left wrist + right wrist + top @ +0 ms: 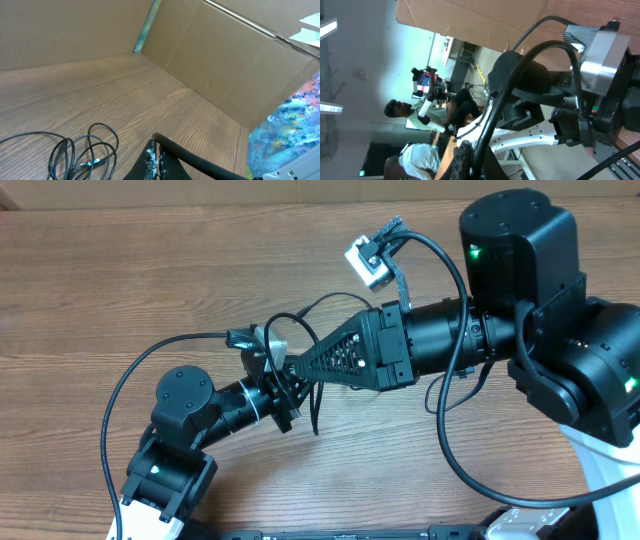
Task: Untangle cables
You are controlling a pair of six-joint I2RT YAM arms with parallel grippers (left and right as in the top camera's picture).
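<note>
Where thin black cables [65,152] loop, matte woodgrain table [100,85]

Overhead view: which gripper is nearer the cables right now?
Left, marginally. The left gripper sits where the cables bunch, strands looping above and hanging beside it; the right gripper reaches in from the right, tips at the same bunch.

Cables [66,151] black; table [150,280] brown wood-grain; cardboard walls [225,65] tan.

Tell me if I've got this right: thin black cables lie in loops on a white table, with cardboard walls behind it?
Not quite: the table is brown wood grain, not white. The left wrist view shows it, with the thin black cables looped on it and cardboard walls behind.
</note>
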